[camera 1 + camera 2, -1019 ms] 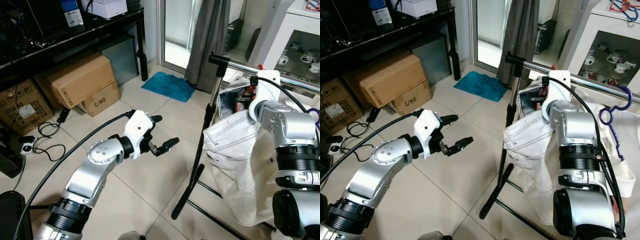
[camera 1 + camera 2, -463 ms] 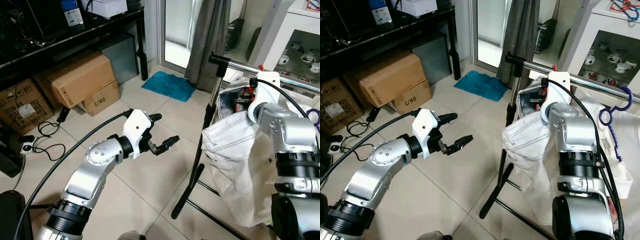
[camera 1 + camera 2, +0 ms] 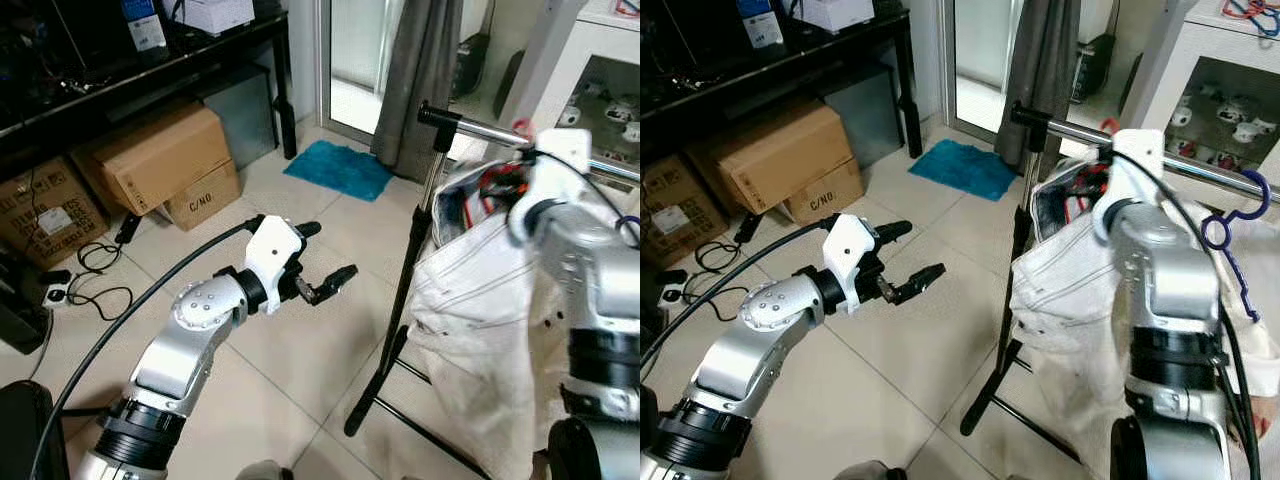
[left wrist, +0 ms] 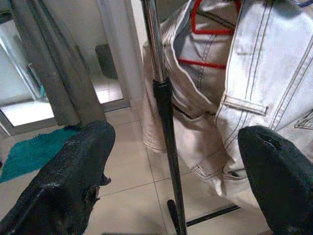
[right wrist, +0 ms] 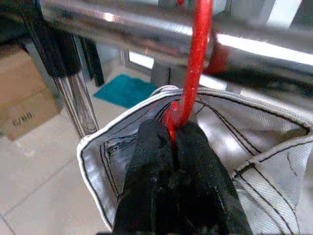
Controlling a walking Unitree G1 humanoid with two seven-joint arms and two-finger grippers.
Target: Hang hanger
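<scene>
Right gripper jaws clamped on red hanger at rail

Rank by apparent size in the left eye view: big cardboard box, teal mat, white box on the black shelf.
1. Cardboard box, largest.
2. Teal mat; it lies farther from the camera, so its true size is unsure.
3. White box, smallest, cut off at the frame's top.

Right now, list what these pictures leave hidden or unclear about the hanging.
- Red hanger: in the right wrist view its hook top runs off the upper edge, so whether it is over the rail is unclear.
- Right hand: in the eye views the forearm covers it.
- Hanger shoulders: the white garment covers them.
- Rail's far end: cut off by the frame edge.
</scene>
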